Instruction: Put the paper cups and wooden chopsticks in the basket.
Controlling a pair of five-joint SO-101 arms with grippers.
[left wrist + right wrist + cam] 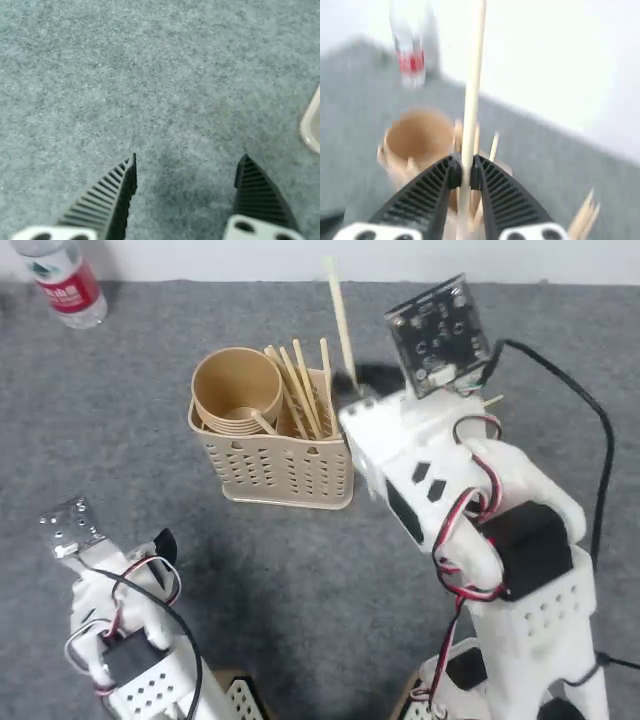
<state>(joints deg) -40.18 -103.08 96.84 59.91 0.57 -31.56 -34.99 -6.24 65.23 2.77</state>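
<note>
- Already in the basket (290,475): a nested stack of paper cups (235,390) at one end, several wooden chopsticks (300,390) leaning just beside it.
- Cups side of the job: finished, by the look of things.
- Pinched narrow in the right gripper (465,167): a single chopstick (342,325), upright, hanging over the basket's corner nearest that arm. Probably one release away from joining the rest.
- Likely left to collect: a small bunch of loose chopsticks (585,215) lying on the mat beyond the right arm, tips alone on show, number hard to tell.
- Spread wide and holding nothing: the left gripper (189,162), low over bare mat, a corner of the basket just off to one side.
- Underneath it all: a grey, felt-like mat (150,460).
- Behind: a plain white wall (200,255).
- Off at the far corner, well apart from the basket: a water bottle (65,285) with a red label.
</note>
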